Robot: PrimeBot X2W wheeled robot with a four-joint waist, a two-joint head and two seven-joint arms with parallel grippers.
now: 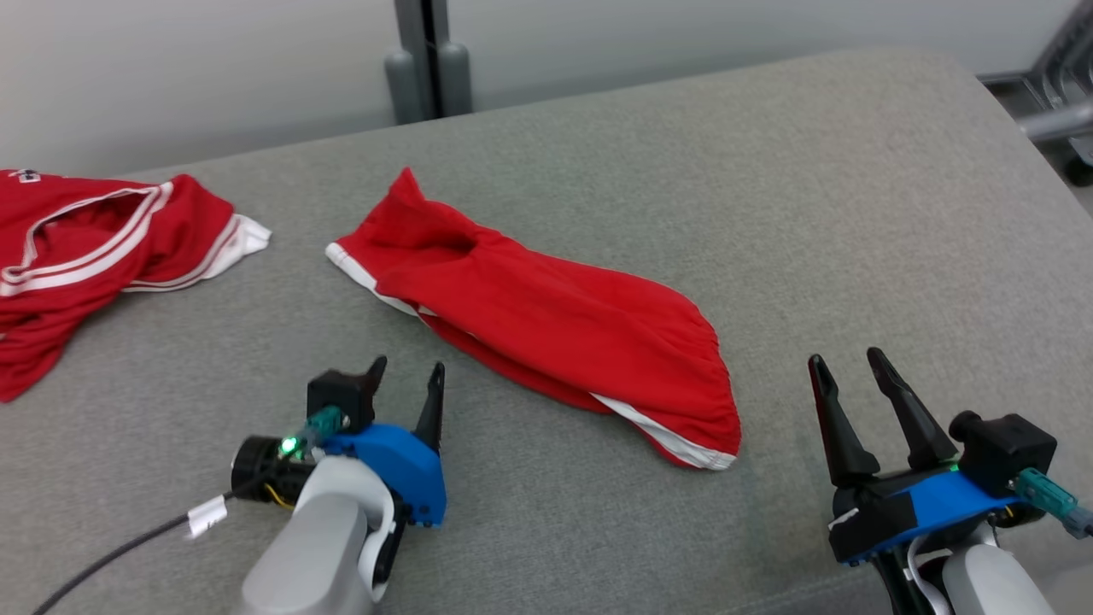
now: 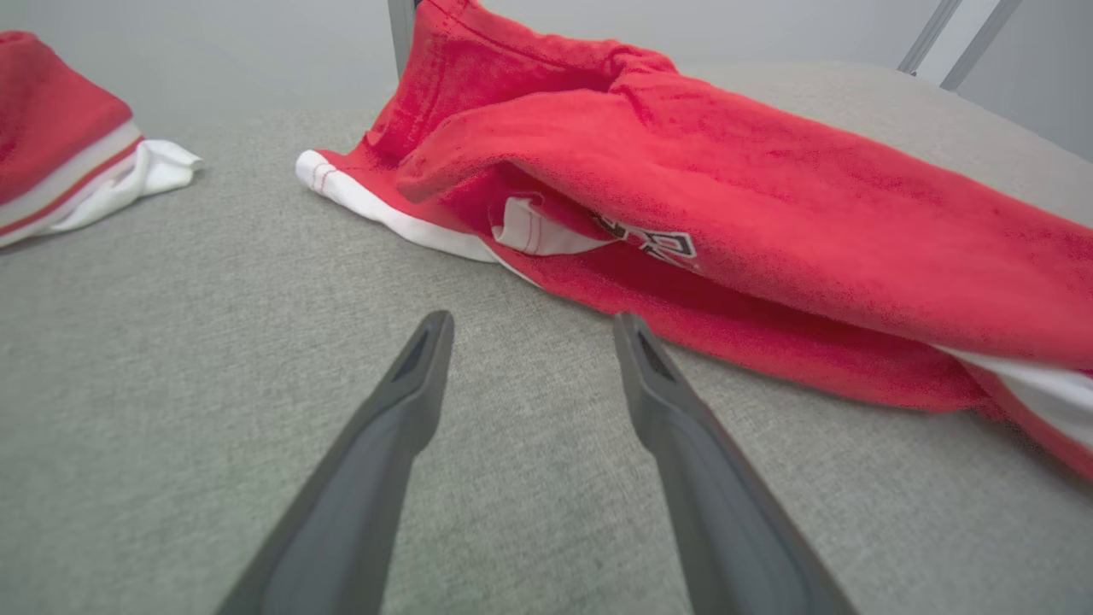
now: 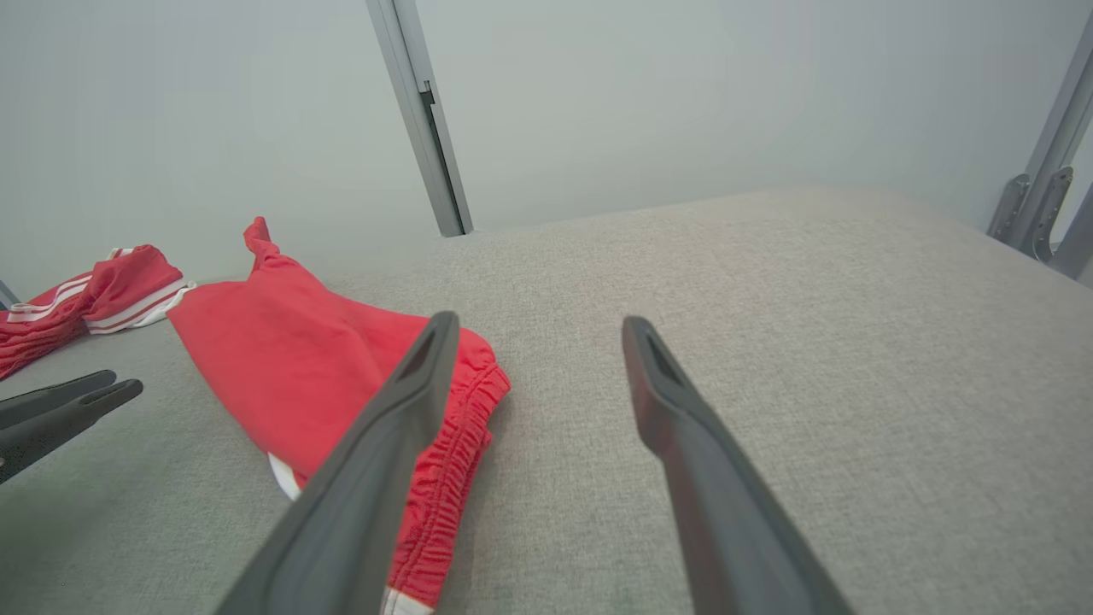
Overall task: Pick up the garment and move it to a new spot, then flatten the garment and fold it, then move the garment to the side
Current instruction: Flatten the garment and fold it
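The garment [image 1: 546,325], red shorts with white trim and an elastic waistband, lies bunched lengthwise in the middle of the grey cushioned surface [image 1: 811,213]. My left gripper [image 1: 409,366] stands open and empty just in front of the shorts' left half. In the left wrist view the garment [image 2: 768,231] lies just beyond the open fingers of that gripper [image 2: 531,320]. My right gripper [image 1: 845,355] is open and empty, to the right of the waistband end. In the right wrist view the garment [image 3: 290,367] lies left of this gripper [image 3: 540,320].
A second red garment with white stripes [image 1: 85,248] lies crumpled at the far left. A grey post [image 1: 427,60] stands behind the surface's back edge, with a metal frame [image 1: 1059,102] past the right edge. Bare cushion stretches right of the shorts.
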